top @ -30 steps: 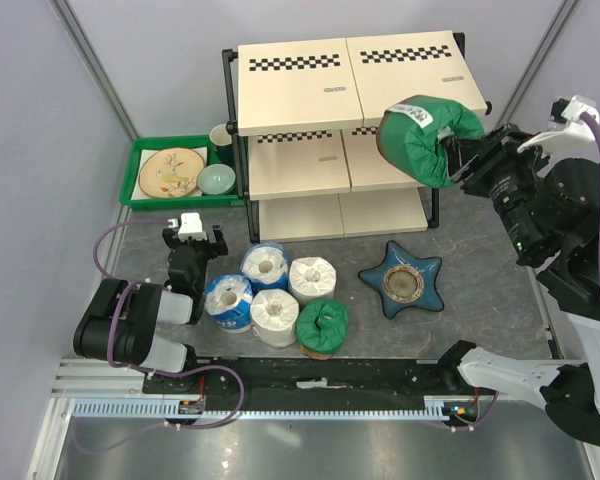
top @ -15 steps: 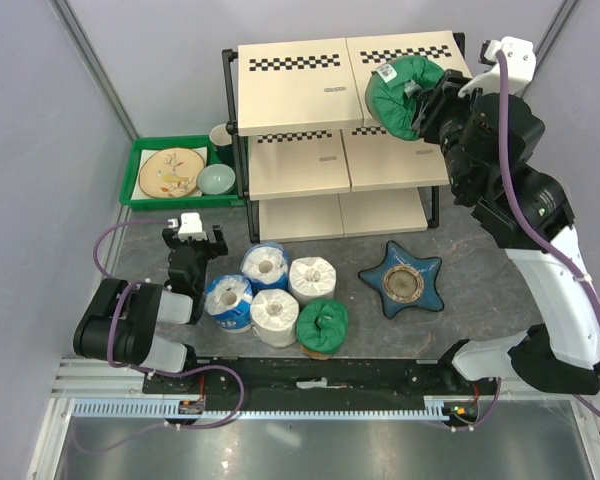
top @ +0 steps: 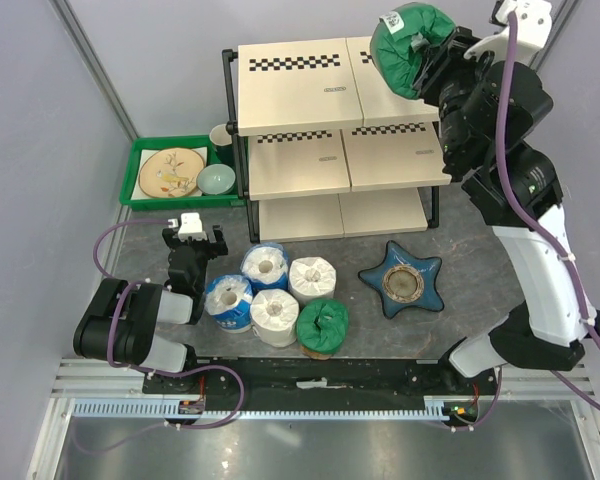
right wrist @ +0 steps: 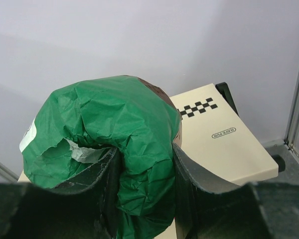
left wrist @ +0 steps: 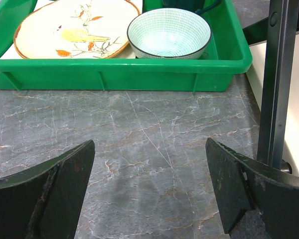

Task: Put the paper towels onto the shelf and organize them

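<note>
My right gripper [top: 427,58] is shut on a green-wrapped paper towel roll [top: 408,45], one finger inside its core, and holds it high over the right half of the shelf's [top: 300,90] top board. In the right wrist view the green roll [right wrist: 109,129] fills the middle, with the cream top board [right wrist: 224,144] behind it. On the table in front of the shelf stand two blue-and-white rolls [top: 228,302], two white rolls [top: 312,278] and one green roll [top: 322,325]. My left gripper [top: 193,240] is held open a little above the table left of them, its jaws wide apart over bare marble [left wrist: 149,169].
A green tray [top: 140,195] with a painted plate [top: 170,172] and a bowl [top: 217,179] sits left of the shelf; the left wrist view shows the green tray [left wrist: 119,72] ahead and a black shelf leg [left wrist: 279,84] at right. A blue star-shaped dish [top: 403,277] lies at right.
My right arm has swung the green roll up and to the left, from beside the shelf's right end to above its top board. The left arm and the table rolls have not moved.
</note>
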`<state>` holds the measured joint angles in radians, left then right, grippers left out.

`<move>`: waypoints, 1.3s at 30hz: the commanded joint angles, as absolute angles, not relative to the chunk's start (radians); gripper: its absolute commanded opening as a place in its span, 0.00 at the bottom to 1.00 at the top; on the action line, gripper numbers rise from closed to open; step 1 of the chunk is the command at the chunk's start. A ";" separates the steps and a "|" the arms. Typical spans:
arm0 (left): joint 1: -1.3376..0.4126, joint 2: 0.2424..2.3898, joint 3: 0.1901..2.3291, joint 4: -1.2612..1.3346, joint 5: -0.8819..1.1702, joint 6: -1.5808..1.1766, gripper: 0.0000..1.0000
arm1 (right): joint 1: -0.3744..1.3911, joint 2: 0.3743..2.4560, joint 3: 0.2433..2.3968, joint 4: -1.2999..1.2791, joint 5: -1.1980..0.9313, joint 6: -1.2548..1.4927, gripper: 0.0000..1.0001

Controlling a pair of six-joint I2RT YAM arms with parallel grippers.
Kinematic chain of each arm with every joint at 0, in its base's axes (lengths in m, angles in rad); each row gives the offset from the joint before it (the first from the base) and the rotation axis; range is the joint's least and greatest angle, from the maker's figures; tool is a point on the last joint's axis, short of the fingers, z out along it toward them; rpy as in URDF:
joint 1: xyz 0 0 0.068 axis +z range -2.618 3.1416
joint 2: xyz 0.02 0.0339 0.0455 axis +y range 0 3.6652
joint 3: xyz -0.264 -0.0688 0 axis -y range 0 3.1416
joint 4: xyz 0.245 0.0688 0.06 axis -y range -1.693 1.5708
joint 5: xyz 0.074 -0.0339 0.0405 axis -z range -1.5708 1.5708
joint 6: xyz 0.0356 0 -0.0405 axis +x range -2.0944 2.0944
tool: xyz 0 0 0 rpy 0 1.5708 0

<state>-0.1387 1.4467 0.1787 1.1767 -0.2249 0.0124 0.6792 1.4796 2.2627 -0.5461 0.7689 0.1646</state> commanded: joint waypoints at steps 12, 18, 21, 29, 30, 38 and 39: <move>-0.137 1.451 0.195 1.223 -0.229 0.025 0.99 | 0.476 1.546 2.295 -0.555 0.617 0.255 0.34; -0.137 1.450 0.195 1.223 -0.229 0.025 0.99 | 0.414 1.539 2.278 -0.584 0.519 0.308 0.33; -0.137 1.451 0.195 1.223 -0.229 0.023 0.99 | 0.408 1.534 2.273 -0.586 0.494 0.311 0.33; -0.137 1.451 0.195 1.223 -0.229 0.025 0.99 | 0.397 1.514 2.258 -0.612 0.474 0.330 0.36; -0.137 1.453 0.195 1.223 -0.229 0.025 0.99 | 0.396 1.516 2.255 -0.612 0.472 0.330 0.36; -0.137 1.453 0.195 1.223 -0.229 0.025 0.99 | 0.393 1.525 2.249 -0.618 0.456 0.333 0.46; -0.137 1.451 0.195 1.223 -0.229 0.023 0.99 | 0.391 1.526 2.249 -0.620 0.454 0.333 0.46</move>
